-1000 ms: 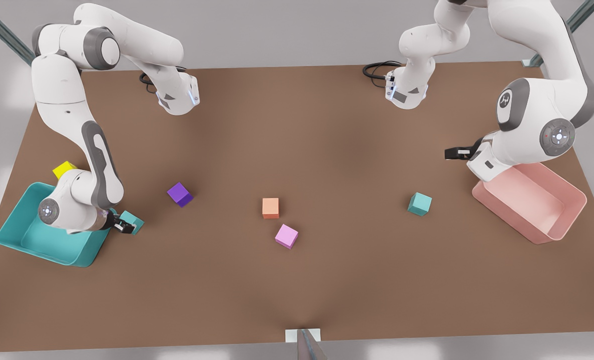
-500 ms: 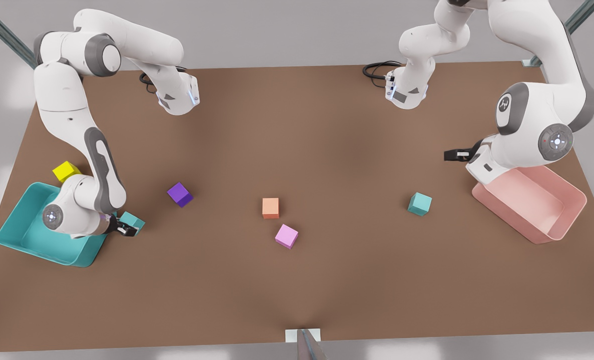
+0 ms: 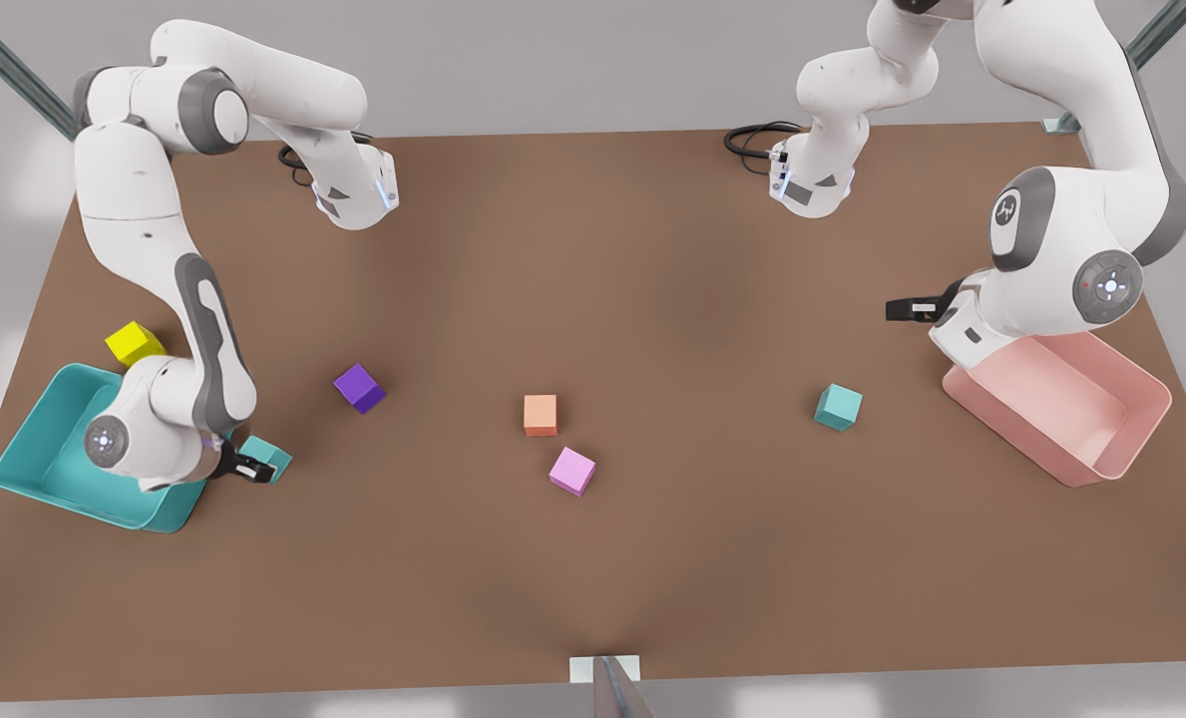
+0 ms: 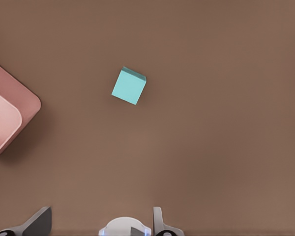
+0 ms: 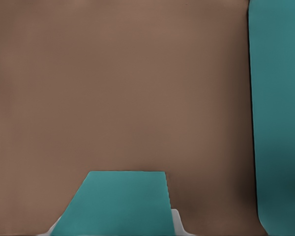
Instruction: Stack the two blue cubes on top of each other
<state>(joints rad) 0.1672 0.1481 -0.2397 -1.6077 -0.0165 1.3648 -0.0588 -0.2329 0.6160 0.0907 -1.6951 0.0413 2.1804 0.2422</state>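
One blue cube (image 3: 838,407) rests alone on the brown table towards the front view's right; the left wrist view has it (image 4: 129,86) lying ahead of my left gripper. My left gripper (image 3: 902,308) hovers open beside the pink bin (image 3: 1141,419), with nothing between its fingers (image 4: 160,225). The other blue cube (image 3: 273,458) is at the front view's left, next to the teal bin (image 3: 49,404). My right gripper (image 3: 251,469) is shut on this cube (image 5: 115,201), and a pale finger (image 5: 178,223) presses one side of it.
A purple cube (image 3: 359,387), an orange cube (image 3: 541,414) and a pink cube (image 3: 572,471) lie around the table's middle. A yellow cube (image 3: 133,342) sits behind the teal bin (image 5: 278,113). The pink bin's corner (image 4: 5,118) lies beside the left gripper.
My right gripper and the blue cube it holds have shifted slightly towards the table's front edge, beside the teal bin. The left arm has barely moved.
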